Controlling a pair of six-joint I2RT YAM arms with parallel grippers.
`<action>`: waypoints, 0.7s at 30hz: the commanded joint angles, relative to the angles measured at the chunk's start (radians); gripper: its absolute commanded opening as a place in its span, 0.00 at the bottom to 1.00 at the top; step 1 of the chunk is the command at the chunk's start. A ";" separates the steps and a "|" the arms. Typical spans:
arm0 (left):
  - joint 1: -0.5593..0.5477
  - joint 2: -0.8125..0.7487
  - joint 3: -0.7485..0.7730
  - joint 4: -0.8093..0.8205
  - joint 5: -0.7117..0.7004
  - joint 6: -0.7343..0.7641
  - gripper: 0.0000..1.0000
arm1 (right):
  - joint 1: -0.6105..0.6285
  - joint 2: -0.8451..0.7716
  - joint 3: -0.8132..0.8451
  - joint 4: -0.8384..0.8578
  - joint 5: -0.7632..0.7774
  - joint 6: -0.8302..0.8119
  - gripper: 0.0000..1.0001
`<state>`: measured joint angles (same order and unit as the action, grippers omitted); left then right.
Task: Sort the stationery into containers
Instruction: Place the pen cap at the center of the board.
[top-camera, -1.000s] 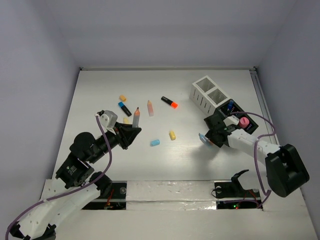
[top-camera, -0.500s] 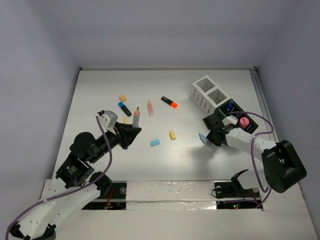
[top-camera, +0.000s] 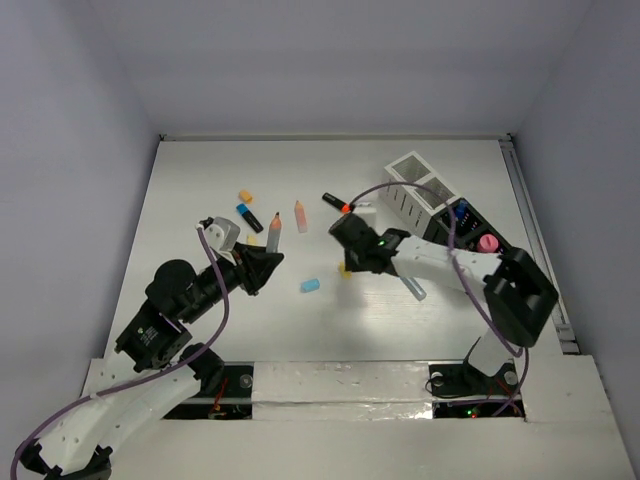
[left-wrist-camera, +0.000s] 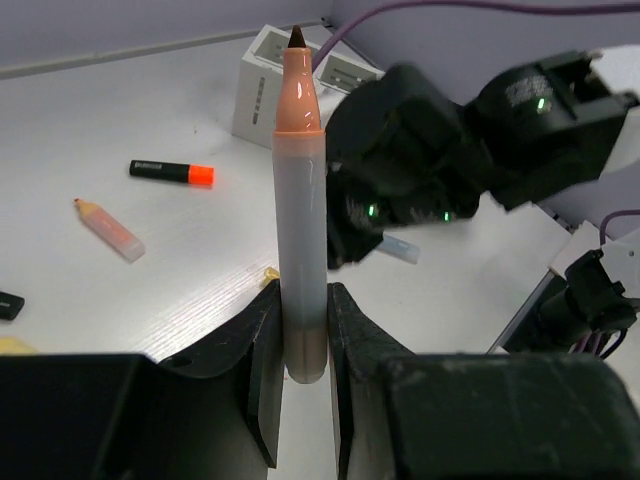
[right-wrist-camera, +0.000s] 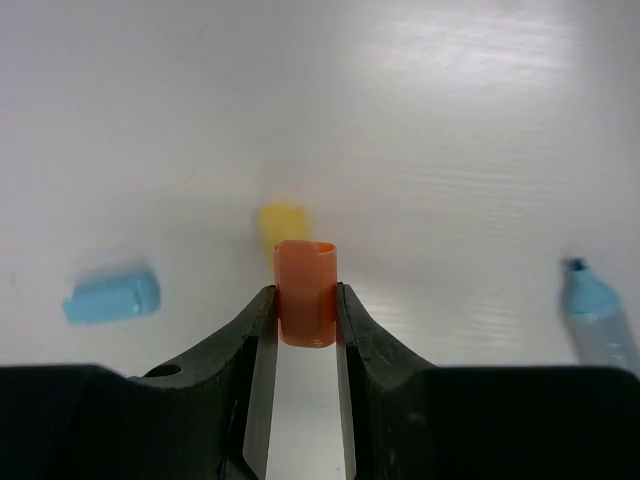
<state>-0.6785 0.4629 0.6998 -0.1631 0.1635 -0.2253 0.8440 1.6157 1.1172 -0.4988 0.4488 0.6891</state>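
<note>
My left gripper (left-wrist-camera: 301, 330) is shut on the lower end of an uncapped marker (left-wrist-camera: 301, 200), grey-bodied with a peach tip, which it holds upright. In the top view that marker (top-camera: 273, 232) stands above the left gripper (top-camera: 264, 260). My right gripper (right-wrist-camera: 306, 295) is shut on a short orange cap (right-wrist-camera: 306, 300) and hangs over the middle of the table (top-camera: 347, 262). A yellow cap (right-wrist-camera: 281, 222) lies just beyond it. The containers (top-camera: 432, 198) stand at the right, two white and the rest black, with a pink cylinder (top-camera: 487, 243) in a black one.
A pale blue marker (top-camera: 413, 287) lies right of the right gripper and a blue cap (top-camera: 310, 285) left of it. Further back lie a black marker with orange cap (top-camera: 338, 204), a peach marker (top-camera: 300, 215), a black marker with blue cap (top-camera: 248, 217) and an orange block (top-camera: 245, 196).
My right arm has swung left from beside the containers to the table's middle. The pale blue marker it carried now lies on the table. The left arm has hardly moved.
</note>
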 joint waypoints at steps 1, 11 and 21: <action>0.004 0.008 0.006 0.033 -0.039 0.010 0.00 | 0.127 0.076 0.041 -0.005 -0.110 -0.147 0.17; 0.022 0.019 0.012 0.027 -0.140 0.011 0.00 | 0.236 0.087 -0.112 0.137 -0.377 -0.211 0.23; 0.051 0.054 0.013 0.027 -0.145 0.007 0.00 | 0.236 0.041 -0.171 0.098 -0.315 -0.204 0.66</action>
<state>-0.6365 0.5114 0.6998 -0.1699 0.0296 -0.2245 1.0710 1.6814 0.9710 -0.3450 0.1043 0.4965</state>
